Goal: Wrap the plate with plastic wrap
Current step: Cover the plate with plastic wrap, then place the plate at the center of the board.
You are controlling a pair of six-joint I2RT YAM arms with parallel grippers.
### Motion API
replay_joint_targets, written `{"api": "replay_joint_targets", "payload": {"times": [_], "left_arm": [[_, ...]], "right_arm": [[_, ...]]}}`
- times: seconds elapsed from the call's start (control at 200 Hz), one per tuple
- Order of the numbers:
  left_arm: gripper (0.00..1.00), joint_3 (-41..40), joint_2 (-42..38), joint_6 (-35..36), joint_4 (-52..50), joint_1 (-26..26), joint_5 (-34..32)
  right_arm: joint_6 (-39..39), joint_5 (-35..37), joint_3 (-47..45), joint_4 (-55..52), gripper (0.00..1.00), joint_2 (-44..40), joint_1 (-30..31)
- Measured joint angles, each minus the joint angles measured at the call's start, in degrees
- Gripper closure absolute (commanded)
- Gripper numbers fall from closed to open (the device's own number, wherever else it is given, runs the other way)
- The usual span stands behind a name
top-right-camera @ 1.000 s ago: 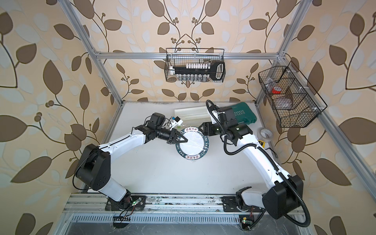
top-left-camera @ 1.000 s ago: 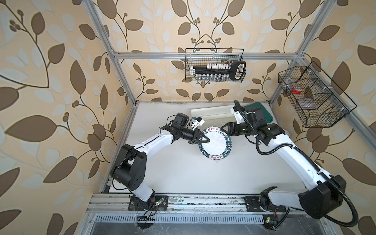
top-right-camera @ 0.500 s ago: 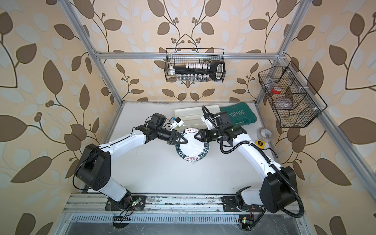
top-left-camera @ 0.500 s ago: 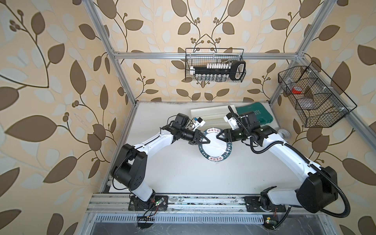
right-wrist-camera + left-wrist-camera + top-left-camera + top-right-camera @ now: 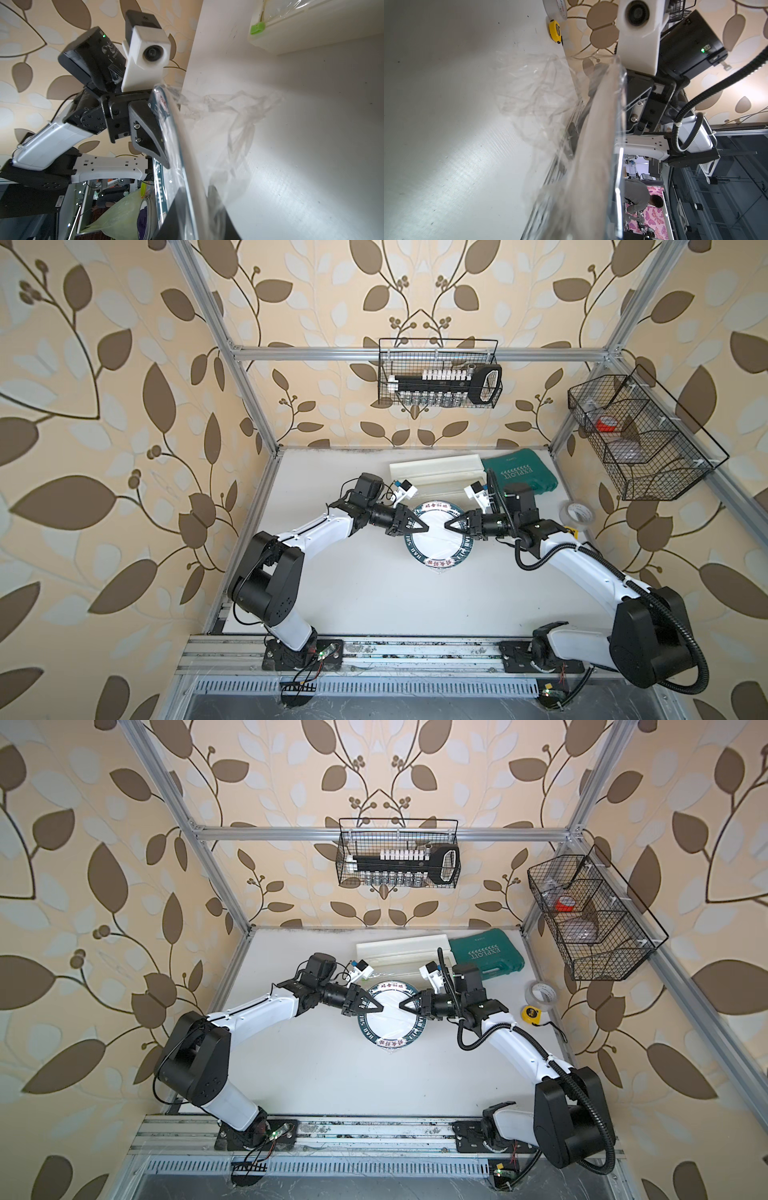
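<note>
The left arm and the right arm are wearing smooth white shells with fat black joints. A black ribbed hose is running along the right arm. Each wrist is carrying a white boxy camera with a round dark lens. The jaws are looking black and pointy, with small silver screws showing. A tiny green light is glowing on a black box.

Overhead stereo pair; opposed close wrist views
</note>
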Motion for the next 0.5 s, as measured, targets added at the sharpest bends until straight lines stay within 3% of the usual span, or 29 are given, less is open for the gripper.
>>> {"api": "replay_joint_targets", "payload": {"times": [0.095,0.175,0.33,0.5], "left_arm": [[1.00,-0.94,0.35,-1.33,1.81,-0.44,-1.77],[1.00,-1.92,0.74,-2.12,3.04,-0.52,-3.08],[1.00,-4.13,1.07,-3.19,4.24,-0.79,-4.68],[1.00,-5.29,2.29,-2.89,4.55,-1.14,-6.05]], "right_arm": [[3.02,-3.13,-2.21,4.63,0.38,0.11,-1.16],[4.15,-4.42,-2.97,5.46,0.29,0.22,-3.21],[0.39,-1.49,-2.95,-1.51,0.19,0.22,-9.86],[-5.20,9.53,-2.95,-13.73,0.18,-0.17,-15.47]]}}
